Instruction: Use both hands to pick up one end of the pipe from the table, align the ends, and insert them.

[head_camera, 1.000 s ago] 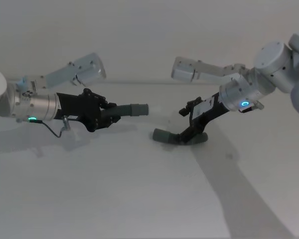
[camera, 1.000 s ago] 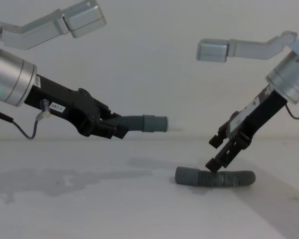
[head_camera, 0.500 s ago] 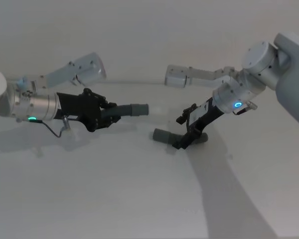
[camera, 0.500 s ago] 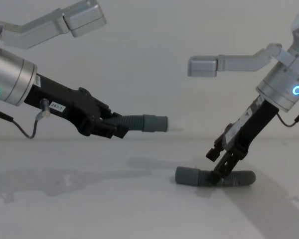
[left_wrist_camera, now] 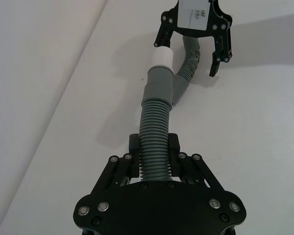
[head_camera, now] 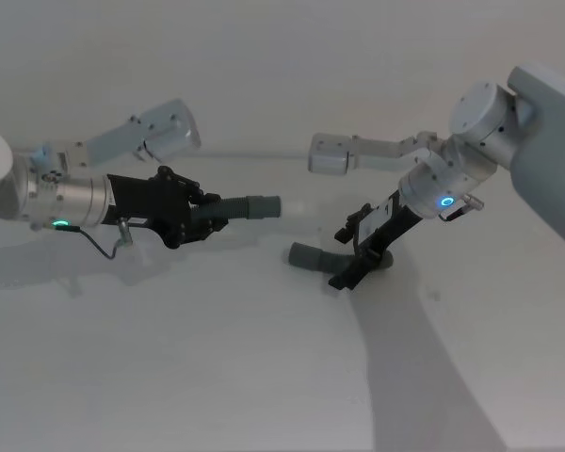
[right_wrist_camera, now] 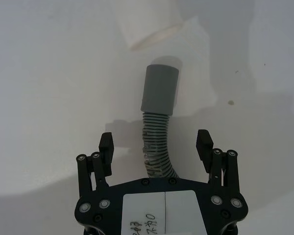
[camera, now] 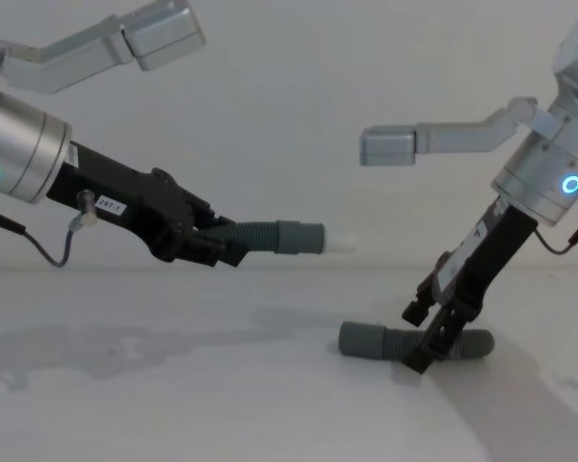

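skew is the risk: right gripper [right_wrist_camera: 155, 142], jaws apart astride the lying hose piece [head_camera: 309, 256], could roll it on closing, away from the clamped piece [head_camera: 254, 205] in left gripper [head_camera: 210, 215].

The raised hose [head_camera: 234, 205] and the lying hose [head_camera: 313, 257] are dark grey and ribbed, with smooth lighter grey cuffs [right_wrist_camera: 160, 88]; the raised one ends in a whitish tip [left_wrist_camera: 163, 57]. The left end effector [left_wrist_camera: 154, 144] and right end effector [right_wrist_camera: 155, 143] are black, the worktop [head_camera: 217, 358] plain white.

a dark-grey corrugated hose piece [camera: 371, 341] lies on the white table [camera: 173, 404].
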